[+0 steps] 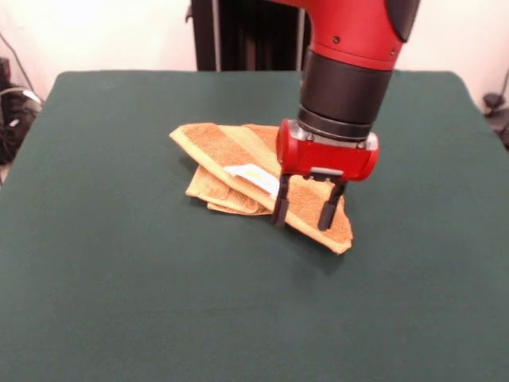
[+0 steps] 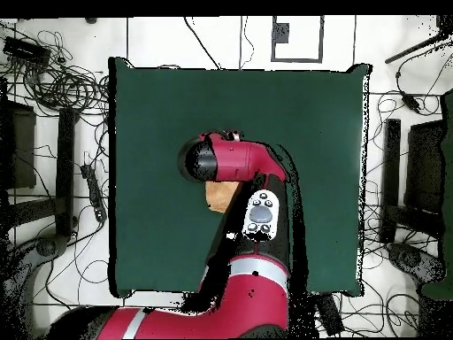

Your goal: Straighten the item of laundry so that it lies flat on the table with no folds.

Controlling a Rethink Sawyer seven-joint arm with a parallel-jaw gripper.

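Table [image 1: 119,302]: broad, dark green cloth cover, bare around the work
Arm [image 2: 239,164]: red and black, reaching down over the table's middle; hides most of the towel from overhead
Towel [image 1: 215,147]: orange-tan, mid-table, folded over itself in layers, white label [image 1: 253,177] showing
Hand [image 1: 305,215]: released, fingers spread, tips at the towel's near corner
Handling advice: pinch only the top layer at that corner, then draw it outward and low so the fold opens without dragging the layers beneath

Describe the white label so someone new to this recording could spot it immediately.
On the green table lies a crumpled orange-tan towel. The label sits on its top fold, just beside the robot's hand. It is the only white patch on the towel.
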